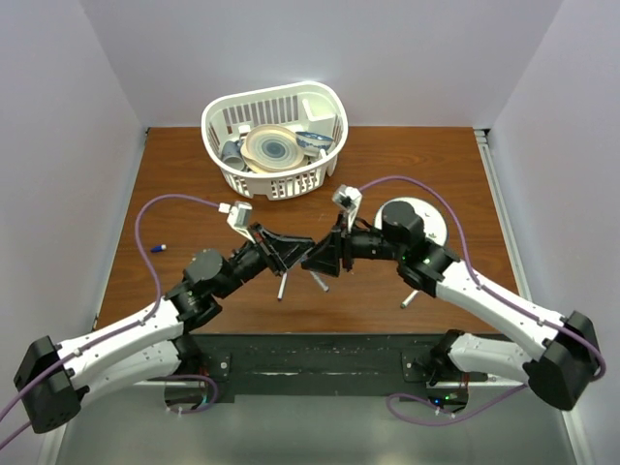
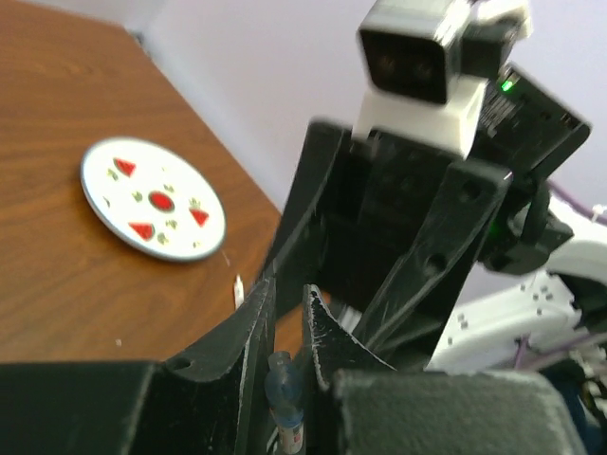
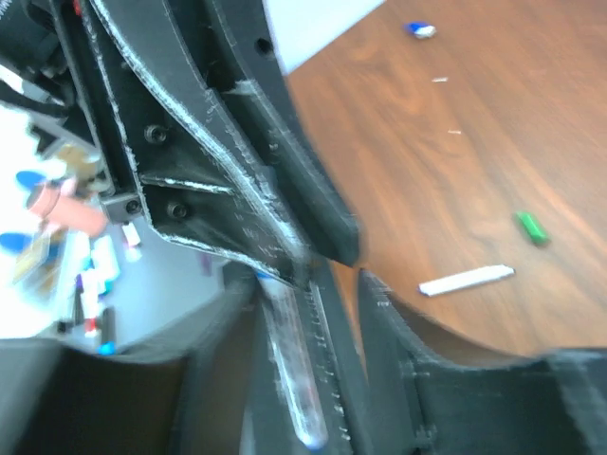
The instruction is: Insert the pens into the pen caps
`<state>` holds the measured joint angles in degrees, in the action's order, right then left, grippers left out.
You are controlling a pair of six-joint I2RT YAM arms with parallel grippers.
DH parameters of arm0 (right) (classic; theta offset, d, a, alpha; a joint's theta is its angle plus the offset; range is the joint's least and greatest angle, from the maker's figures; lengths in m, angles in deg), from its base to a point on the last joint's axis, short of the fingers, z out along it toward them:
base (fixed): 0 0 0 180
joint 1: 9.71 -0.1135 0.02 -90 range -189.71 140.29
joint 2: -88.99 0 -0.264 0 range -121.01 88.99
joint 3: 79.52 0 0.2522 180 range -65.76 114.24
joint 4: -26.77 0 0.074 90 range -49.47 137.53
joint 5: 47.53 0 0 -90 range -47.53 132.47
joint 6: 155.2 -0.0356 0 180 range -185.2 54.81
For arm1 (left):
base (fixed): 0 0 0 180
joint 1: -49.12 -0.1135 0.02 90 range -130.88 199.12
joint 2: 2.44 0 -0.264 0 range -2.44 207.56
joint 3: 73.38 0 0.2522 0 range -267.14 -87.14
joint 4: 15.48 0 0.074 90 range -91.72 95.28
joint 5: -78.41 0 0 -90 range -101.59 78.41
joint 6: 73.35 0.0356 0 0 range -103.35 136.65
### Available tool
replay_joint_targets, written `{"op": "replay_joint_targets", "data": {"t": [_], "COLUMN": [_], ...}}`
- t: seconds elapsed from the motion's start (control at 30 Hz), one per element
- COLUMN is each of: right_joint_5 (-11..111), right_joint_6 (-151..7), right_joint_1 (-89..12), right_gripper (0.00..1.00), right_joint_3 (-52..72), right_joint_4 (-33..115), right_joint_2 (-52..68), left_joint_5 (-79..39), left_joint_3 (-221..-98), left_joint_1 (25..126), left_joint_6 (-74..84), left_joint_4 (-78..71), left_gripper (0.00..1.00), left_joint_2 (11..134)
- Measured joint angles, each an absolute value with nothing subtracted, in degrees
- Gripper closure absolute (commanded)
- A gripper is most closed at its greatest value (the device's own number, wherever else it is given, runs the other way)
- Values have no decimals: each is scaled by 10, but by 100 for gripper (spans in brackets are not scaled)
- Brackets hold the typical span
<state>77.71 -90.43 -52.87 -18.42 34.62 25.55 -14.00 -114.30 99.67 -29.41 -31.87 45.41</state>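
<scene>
Pen sits pinched in left gripper, right gripper open around it.

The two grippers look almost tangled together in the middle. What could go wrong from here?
1. The left gripper and right gripper are nose to nose; slightly off aim, they could collide before anything mates.
2. The left one's pen is thin and merely pinched, so pushing on it might tilt or slip it.
</scene>
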Motion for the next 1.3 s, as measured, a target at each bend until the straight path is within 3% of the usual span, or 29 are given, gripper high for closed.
{"op": "replay_joint_targets", "data": {"t": [0.13,0.27,0.47,0.77,0.97,1.2,1.3], "right_joint_5": [733,703,675,638,619,568,556], "right_joint_6": [-899,-895,-908,-926,-930,-925,-925], "right_joint_1": [-502,-498,-498,-498,-498,-498,-498], "right_gripper": [23,16,14,14,14,14,14], "right_joint_3": [-228,-249,-277,-285,-289,-292,-292], "right_joint_4": [361,419,476,521,530,556,567], "right_joint_2": [331,418,513,530,523,552,565], "left_joint_5": [-215,-239,-242,-234,-220,-159,-145], "left_joint_3": [-1150,-1179,-1251,-1367,-1428,-1446,-1455], "left_joint_1": [972,952,934,923,921,919,919], "left_joint_6": [-292,-274,-232,-190,-182,-180,-180], "left_joint_4": [-292,-259,-231,-137,-84,-18,1], "left_gripper": [100,100,100,100,76,71,63], "left_joint_2": [492,552,699,931,991,1021,1023]}}
